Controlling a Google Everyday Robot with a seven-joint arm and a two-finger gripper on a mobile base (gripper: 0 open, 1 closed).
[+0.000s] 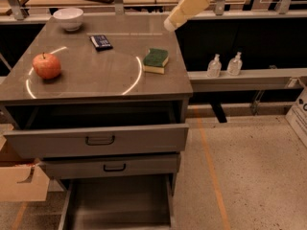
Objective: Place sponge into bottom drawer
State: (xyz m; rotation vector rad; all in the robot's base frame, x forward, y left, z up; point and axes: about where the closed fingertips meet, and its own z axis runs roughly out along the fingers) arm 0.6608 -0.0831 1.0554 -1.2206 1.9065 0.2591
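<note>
The sponge (156,60), dark green top over pale yellow foam, lies on the right part of the grey cabinet top (96,75), near its right edge. The bottom drawer (120,202) is pulled out at floor level and its flat grey floor shows bare. My gripper (169,23) is at the tip of the cream-coloured arm that comes down from the top right. It hangs above the back right corner of the cabinet top, behind and above the sponge and apart from it.
A red apple (46,65), a white bowl (68,18) and a flat black device (101,41) sit on the cabinet top. The top drawer (96,139) stands partly out, the middle drawer (110,166) less. Two clear bottles (224,64) stand on a shelf at right. A cardboard box (17,181) is at left.
</note>
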